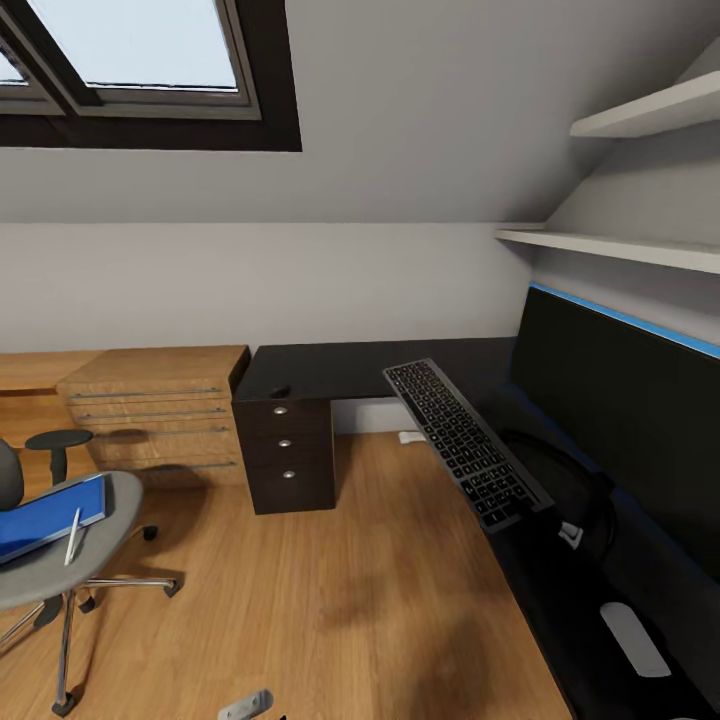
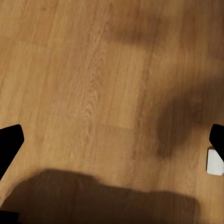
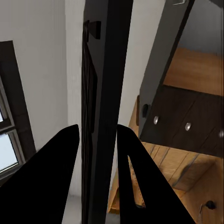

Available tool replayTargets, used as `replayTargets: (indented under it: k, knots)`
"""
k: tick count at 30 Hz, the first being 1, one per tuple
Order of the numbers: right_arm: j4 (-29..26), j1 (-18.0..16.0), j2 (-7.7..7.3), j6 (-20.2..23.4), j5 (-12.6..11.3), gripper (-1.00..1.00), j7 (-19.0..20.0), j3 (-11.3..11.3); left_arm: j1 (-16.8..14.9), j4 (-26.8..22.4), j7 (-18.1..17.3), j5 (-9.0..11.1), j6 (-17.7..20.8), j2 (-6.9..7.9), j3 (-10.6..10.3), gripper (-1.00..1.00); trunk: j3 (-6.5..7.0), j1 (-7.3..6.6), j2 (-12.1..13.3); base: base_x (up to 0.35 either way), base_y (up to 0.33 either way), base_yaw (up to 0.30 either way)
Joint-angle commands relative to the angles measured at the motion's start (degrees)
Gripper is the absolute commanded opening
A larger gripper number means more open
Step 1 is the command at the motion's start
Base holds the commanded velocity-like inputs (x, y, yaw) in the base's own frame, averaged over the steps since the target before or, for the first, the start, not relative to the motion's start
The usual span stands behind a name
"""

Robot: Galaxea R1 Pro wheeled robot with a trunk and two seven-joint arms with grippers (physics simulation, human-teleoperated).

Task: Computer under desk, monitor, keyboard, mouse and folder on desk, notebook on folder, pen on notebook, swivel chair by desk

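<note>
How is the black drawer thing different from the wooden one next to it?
The black drawer unit is dark, narrow and sits under the desk; the wooden dresser is light, much wider and stands on its own beside it. The black unit has small round silver knobs; the dresser has long bar handles. The black unit shows three drawers, the dresser four. Both stand on the wood floor against the wall.

Pale grey sloped walls (image 1: 420, 120) rise to a dark-framed skylight window (image 1: 150, 75) showing bright sky. Two white wall shelves (image 1: 610, 245) hang at the right. A light wooden dresser with long bar handles (image 1: 160, 415) stands on the warm wood plank floor (image 1: 340, 600).
</note>
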Motion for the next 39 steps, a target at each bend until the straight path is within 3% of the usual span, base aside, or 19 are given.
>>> replayTargets:
  k: [1, 6, 11, 39]
  knots:
    - [0.1, 0.0, 0.01, 0.3, -0.5, -1.00, -1.4, -0.2, -0.1, 0.1, 0.0, 0.5, -0.3, 0.02, -0.4, 1.00, -0.06, 0.00, 0.0, 0.000, 0.000, 0.000]
    - [0.0, 0.0, -0.13, -0.2, -1.2, -1.00, -12.2, -1.4, -0.1, 0.1, 0.0, 0.5, -0.3, 0.02, -0.3, 1.00, -0.06, 0.00, 0.0, 0.000, 0.000, 0.000]
    - [-0.1, 0.0, -0.16, -0.2, -1.6, -1.00, -16.0, -3.2, -0.1, 0.1, 0.0, 0.5, -0.3, 0.02, -0.4, 1.00, -0.06, 0.00, 0.0, 0.000, 0.000, 0.000]
    - [-0.1, 0.0, -0.26, -0.3, -1.9, -1.00, -16.2, -4.1, -0.1, 0.1, 0.0, 0.6, -0.3, -0.14, -0.4, 1.00, -0.06, 0.00, 0.0, 0.000, 0.000, 0.000]
